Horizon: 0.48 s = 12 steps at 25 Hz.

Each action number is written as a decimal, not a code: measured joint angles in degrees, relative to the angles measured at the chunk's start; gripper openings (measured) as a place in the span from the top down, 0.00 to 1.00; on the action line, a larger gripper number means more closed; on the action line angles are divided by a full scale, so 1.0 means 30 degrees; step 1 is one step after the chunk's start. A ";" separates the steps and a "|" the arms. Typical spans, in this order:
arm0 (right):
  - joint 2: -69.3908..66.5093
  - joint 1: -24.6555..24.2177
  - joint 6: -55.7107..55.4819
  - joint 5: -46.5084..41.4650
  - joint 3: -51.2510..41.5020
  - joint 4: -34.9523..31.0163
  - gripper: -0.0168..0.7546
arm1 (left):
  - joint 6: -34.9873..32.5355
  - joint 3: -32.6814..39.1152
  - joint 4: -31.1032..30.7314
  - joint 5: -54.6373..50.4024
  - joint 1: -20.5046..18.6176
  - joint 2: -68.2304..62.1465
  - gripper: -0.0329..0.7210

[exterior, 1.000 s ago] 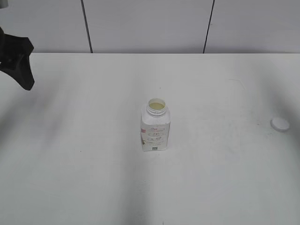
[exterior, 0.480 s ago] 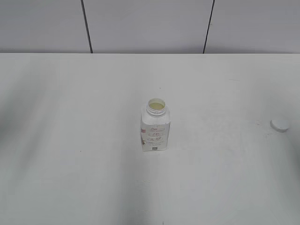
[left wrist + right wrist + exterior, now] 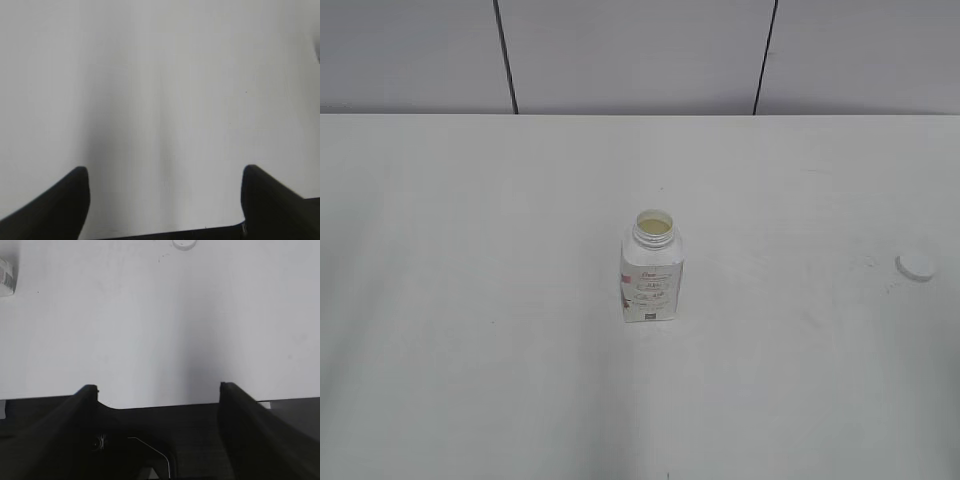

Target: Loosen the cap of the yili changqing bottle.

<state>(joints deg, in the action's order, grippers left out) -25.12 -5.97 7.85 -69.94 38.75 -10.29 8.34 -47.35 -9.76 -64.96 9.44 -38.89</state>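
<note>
While the exterior view shows neither arm, the yili changqing bottle (image 3: 651, 272) stands upright mid-table with its neck open, and the cap (image 3: 916, 265) lies well apart on the white table (image 3: 470, 350), below a grey panelled wall (image 3: 630, 55). Left wrist view: the left gripper (image 3: 165, 187) has its fingers wide apart over bare tabletop, nothing between them. Right wrist view: the right gripper (image 3: 157, 390) is likewise spread, the cap (image 3: 184, 244) far beyond its fingertips, the bottle (image 3: 6, 277) far off to their left. Light, smooth plastic, probably slippery; grip the squarish body.
</note>
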 joint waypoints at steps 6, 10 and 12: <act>0.3128 0.0000 0.1034 -0.0040 -0.1447 -0.0017 0.22 | 0.0000 0.3068 -0.0024 0.0201 0.0000 0.5410 0.21; 0.5138 0.0000 0.1942 0.0233 -0.2357 -0.0051 0.22 | 0.0000 0.4563 -0.0007 0.0144 0.0000 0.8773 0.21; 0.6193 0.0000 0.2221 0.0688 -0.2468 -0.0099 0.22 | 0.0000 0.4983 0.0009 0.0094 0.0000 1.0166 0.21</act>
<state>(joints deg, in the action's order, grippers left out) -6.54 -5.97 14.51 -67.88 31.34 -10.59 8.34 -32.40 -9.73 -64.67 9.44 -8.39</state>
